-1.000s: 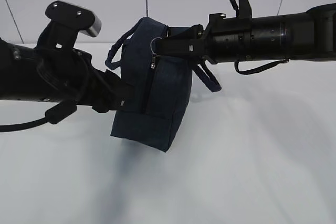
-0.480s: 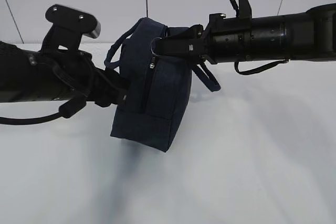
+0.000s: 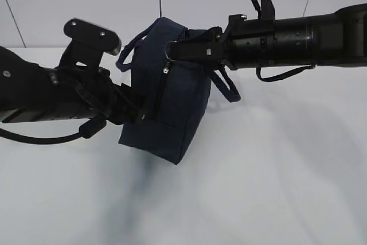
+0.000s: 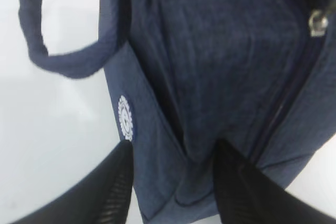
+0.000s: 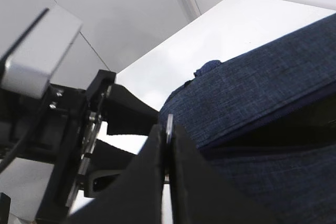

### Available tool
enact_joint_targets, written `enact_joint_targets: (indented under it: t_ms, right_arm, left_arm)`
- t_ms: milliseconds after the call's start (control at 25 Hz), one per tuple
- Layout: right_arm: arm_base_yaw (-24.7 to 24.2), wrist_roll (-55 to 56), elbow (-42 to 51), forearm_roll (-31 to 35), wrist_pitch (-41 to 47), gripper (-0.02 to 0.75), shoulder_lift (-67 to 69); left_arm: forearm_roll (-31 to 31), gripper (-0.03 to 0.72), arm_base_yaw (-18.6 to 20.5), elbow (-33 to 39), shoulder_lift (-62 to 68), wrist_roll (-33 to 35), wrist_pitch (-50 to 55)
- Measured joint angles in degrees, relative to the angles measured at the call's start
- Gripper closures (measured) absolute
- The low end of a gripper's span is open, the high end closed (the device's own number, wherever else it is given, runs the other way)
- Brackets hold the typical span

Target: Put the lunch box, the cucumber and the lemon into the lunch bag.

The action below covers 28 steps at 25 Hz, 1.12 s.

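The dark navy lunch bag (image 3: pixel 172 107) stands tilted on the white table, between both arms. My left gripper (image 3: pixel 140 113) is closing on its lower left side; in the left wrist view the fingers (image 4: pixel 118 182) straddle the bag's corner (image 4: pixel 178 145) beside the round white logo (image 4: pixel 125 117). My right gripper (image 3: pixel 174 50) is shut on the metal ring pull (image 3: pixel 168 48) at the bag's top; the ring (image 5: pixel 169 123) shows pinched between the closed fingers. One loop handle (image 3: pixel 226 87) hangs to the right. The lunch box, the cucumber and the lemon are out of view.
The white table (image 3: pixel 275 170) runs to a pale wall behind. The other loop handle (image 4: pixel 52 61) hangs free on the bag's left side. The left arm's wrist camera (image 5: pixel 37 51) sits close beyond the ring pull in the right wrist view.
My left arm has moved a little down against the bag, and the bag's bottom has shifted slightly left. The right arm has stayed still on the ring pull.
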Motion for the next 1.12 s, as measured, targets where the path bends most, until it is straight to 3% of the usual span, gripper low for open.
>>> enact_joint_targets:
  t_ms: [160,400,720,960,1120]
  right_arm:
    - [0.0,0.0,0.0,0.0,-0.1,0.731,0.0]
    - [0.0,0.1,0.0,0.0,-0.2,0.731,0.0]
    - [0.0,0.6,0.0,0.0,-0.4,0.731,0.0]
    - [0.0,0.8,0.0,0.0,-0.7,0.731,0.0]
    - [0.0,1.1,0.0,0.0,-0.7,0.731,0.0]
  left_arm:
    - [0.0,0.35,-0.1,0.0,0.0,0.0,-1.0]
    - [0.0,0.438,-1.2,-1.1,0.0,0.0,-1.7]
    - [0.0,0.467,-1.3,-4.2,4.6,0.0,-2.1]
    - [-3.7,0.668,-1.3,-4.7,5.3,0.1,-2.5]
    - [-4.2,0.683,-1.4,-4.7,5.4,0.1,-2.2]
